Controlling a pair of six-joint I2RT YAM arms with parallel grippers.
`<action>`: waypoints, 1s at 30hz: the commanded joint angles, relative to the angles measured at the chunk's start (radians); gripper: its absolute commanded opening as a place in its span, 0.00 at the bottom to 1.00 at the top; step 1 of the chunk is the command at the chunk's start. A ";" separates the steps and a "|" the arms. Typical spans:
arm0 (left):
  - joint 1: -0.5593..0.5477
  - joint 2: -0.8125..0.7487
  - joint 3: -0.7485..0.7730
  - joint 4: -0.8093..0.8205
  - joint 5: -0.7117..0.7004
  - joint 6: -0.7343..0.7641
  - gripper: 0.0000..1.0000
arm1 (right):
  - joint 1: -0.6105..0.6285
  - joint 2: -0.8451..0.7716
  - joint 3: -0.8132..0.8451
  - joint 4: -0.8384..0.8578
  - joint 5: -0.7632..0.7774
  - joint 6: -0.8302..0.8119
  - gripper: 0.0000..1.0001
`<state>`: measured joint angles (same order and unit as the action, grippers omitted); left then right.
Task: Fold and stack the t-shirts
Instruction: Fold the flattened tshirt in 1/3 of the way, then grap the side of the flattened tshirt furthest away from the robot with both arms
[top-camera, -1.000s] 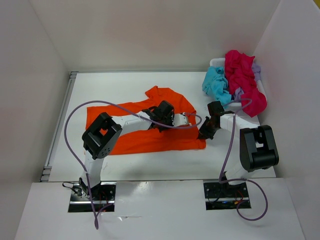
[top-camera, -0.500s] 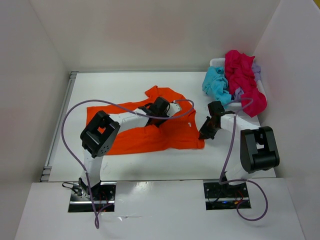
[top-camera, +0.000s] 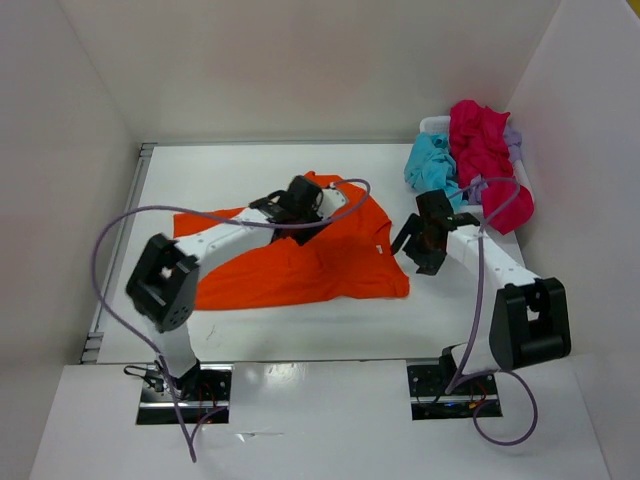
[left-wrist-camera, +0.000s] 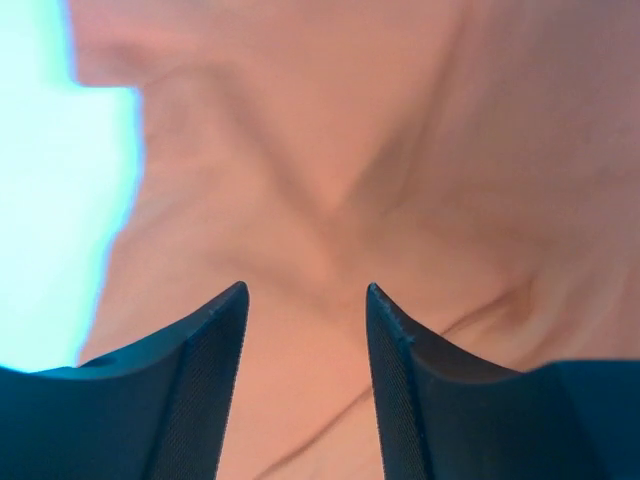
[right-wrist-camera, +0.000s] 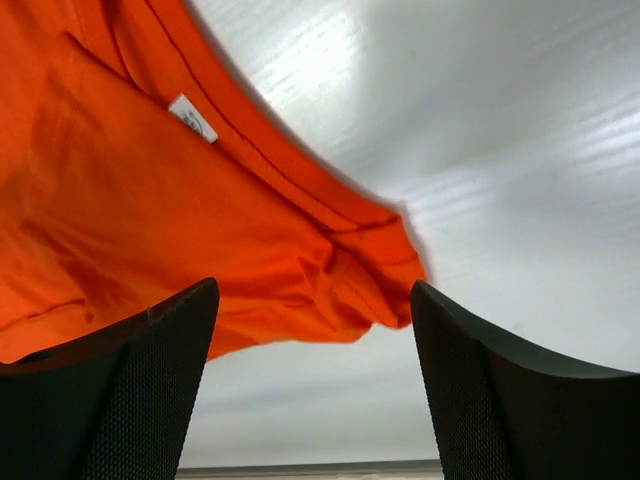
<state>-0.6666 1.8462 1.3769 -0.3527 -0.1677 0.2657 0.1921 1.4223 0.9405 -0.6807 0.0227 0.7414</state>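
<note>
Left claw (left-wrist-camera: 305, 290): spread, nothing pinched between its fingers; it hung close over the orange shirt (left-wrist-camera: 400, 150). Whether the tips touched the cloth could not be told.
Right claw (right-wrist-camera: 312, 290): spread wide and empty, above the right end of the orange shirt (right-wrist-camera: 150, 200), where cloth met bare bench (right-wrist-camera: 500, 150).
Hard to make out: the left wrist view was blurred and washed out, so the cloth showed pale salmon, with a bright glare patch at its left edge.
Hidden: from above, the left claw (top-camera: 300, 205) had its fingertips lost under its own wrist. The lavender shirt (top-camera: 513, 140) showed only as slivers behind the magenta one. The white basket (top-camera: 432, 124) showed little more than a bit of rim.
Cut off: the right wrist view lost the orange shirt past its top and left borders.
Orange shirt (top-camera: 300, 270): lay mostly flat at the middle of the bench (top-camera: 250, 165), reaching toward the left edge. It was creased, its right end rumpled into soft folds, a small white label (right-wrist-camera: 192, 118) showing by a stitched hem.
Other shirts: the turquoise shirt (top-camera: 432, 165) and the magenta shirt (top-camera: 480, 145) were heaped unfolded on the basket at the far right corner, draping over its sides.
Right claw from above (top-camera: 415, 255): just beside the orange shirt's right edge.
</note>
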 joint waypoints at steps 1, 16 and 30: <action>0.108 -0.278 -0.086 -0.127 -0.047 0.120 0.60 | 0.012 -0.063 -0.070 -0.047 -0.022 0.096 0.82; 0.815 -0.525 -0.499 -0.321 -0.122 0.197 0.72 | 0.003 0.105 -0.209 0.133 -0.084 0.164 0.55; 0.868 -0.385 -0.564 -0.341 0.115 0.231 0.84 | 0.003 0.043 -0.218 0.101 -0.043 0.154 0.01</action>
<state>0.1951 1.4193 0.7837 -0.6781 -0.1482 0.4770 0.1936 1.4902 0.7429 -0.6022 -0.0879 0.8970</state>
